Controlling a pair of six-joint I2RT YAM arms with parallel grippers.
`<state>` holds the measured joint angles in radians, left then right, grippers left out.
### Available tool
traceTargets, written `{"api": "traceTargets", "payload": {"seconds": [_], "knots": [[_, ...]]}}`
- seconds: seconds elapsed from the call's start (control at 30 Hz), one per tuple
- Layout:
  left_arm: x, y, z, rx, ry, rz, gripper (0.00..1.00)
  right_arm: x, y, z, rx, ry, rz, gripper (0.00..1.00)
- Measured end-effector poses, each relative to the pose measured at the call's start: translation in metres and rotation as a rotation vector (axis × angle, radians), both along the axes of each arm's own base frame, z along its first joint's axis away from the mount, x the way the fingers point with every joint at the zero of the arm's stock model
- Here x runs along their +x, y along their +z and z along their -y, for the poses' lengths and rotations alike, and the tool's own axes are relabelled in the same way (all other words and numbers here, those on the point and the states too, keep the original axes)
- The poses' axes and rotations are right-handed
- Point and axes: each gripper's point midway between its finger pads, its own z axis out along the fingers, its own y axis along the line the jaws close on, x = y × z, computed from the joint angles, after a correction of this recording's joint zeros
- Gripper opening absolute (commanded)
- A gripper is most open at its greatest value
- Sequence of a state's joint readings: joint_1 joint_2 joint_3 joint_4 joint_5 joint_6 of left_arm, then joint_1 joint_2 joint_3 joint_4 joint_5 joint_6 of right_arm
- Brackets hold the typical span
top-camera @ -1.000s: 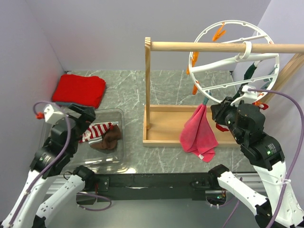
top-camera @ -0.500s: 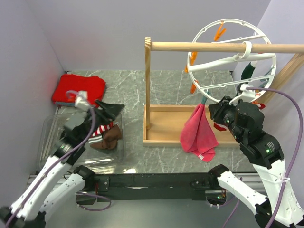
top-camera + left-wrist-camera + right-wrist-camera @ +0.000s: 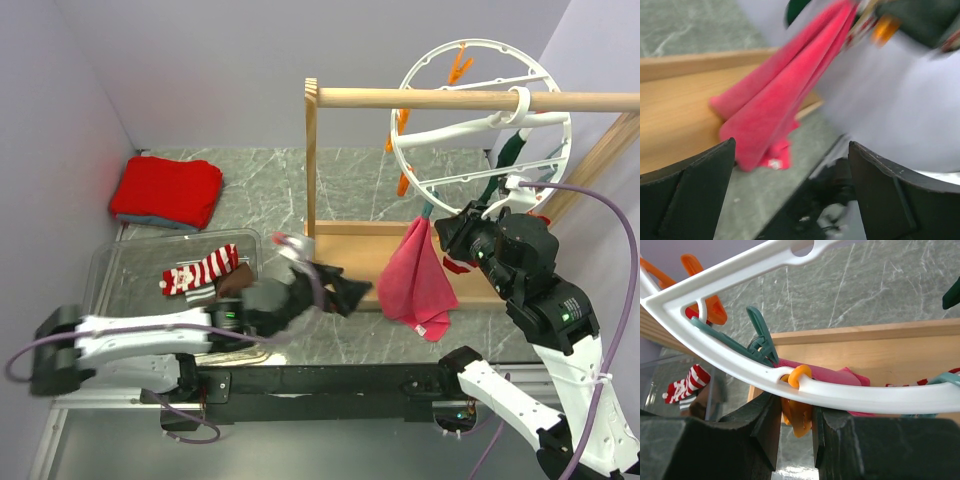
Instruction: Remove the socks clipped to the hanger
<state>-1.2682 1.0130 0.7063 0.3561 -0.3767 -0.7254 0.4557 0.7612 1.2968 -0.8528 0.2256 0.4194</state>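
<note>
The white ring hanger (image 3: 452, 128) hangs by its hook from the wooden rail. My right gripper (image 3: 452, 232) is at its lower rim. In the right wrist view its fingers are shut on an orange clip (image 3: 799, 412) under the white rim (image 3: 875, 396). A dark green sock (image 3: 512, 150) hangs at the ring's right side. A bit of red-and-white stripe (image 3: 912, 383) shows behind the rim. A red-and-white striped sock (image 3: 201, 271) and a brown sock lie in the clear bin (image 3: 108, 258). My left gripper (image 3: 350, 293) is open and empty, over the table left of the pink cloth.
The pink cloth (image 3: 415, 285) hangs from a teal clip (image 3: 760, 337) down onto the wooden frame's base (image 3: 350, 255); it also shows in the left wrist view (image 3: 775, 100). A folded red cloth (image 3: 166, 190) lies at the back left. The wooden rail (image 3: 440, 98) crosses in front of the hanger.
My left arm has swung from over the bin to the right and now reaches toward the pink cloth. The striped sock stays in the bin. The right gripper has barely moved.
</note>
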Motion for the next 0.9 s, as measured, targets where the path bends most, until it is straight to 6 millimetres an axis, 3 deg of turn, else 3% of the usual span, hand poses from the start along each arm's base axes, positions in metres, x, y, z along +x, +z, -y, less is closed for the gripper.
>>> {"api": "traceTargets", "payload": {"seconds": [0.13,0.33,0.43,0.57,0.6,0.63,0.7,0.73,0.77,0.8,0.83,0.9], "knots": [[0.007,-0.057,0.054,0.252,0.094,0.072,0.96,0.000,0.000,0.000,0.003,0.000,-0.001,0.05],[0.027,-0.130,0.102,0.488,0.204,0.149,0.96,-0.001,0.001,0.000,0.009,0.002,0.003,0.06],[0.036,-0.151,0.124,0.549,0.216,0.175,0.96,-0.003,0.002,0.000,0.013,0.004,0.008,0.06],[0.048,-0.158,0.149,0.550,0.217,0.176,0.98,-0.006,0.002,0.001,0.019,0.007,0.014,0.10],[0.051,-0.157,0.155,0.539,0.215,0.170,0.93,-0.007,0.002,0.001,0.022,0.008,0.015,0.16],[0.055,-0.158,0.158,0.533,0.214,0.164,0.80,-0.008,0.002,0.001,0.022,0.009,0.016,0.20],[0.068,-0.155,0.162,0.508,0.214,0.140,0.67,-0.009,0.002,0.001,0.026,0.013,0.019,0.30],[0.076,-0.154,0.161,0.496,0.219,0.128,0.54,-0.010,0.003,0.001,0.028,0.015,0.021,0.34],[0.083,-0.154,0.159,0.487,0.226,0.115,0.48,-0.010,0.003,0.001,0.029,0.017,0.023,0.41],[0.092,-0.154,0.157,0.477,0.232,0.101,0.42,-0.011,0.004,0.000,0.030,0.019,0.024,0.57],[0.099,-0.154,0.154,0.474,0.238,0.090,0.26,-0.012,0.004,0.000,0.033,0.023,0.025,0.64],[0.116,-0.157,0.145,0.472,0.264,0.063,0.11,-0.014,0.001,-0.001,0.035,0.030,0.017,0.84]]}}
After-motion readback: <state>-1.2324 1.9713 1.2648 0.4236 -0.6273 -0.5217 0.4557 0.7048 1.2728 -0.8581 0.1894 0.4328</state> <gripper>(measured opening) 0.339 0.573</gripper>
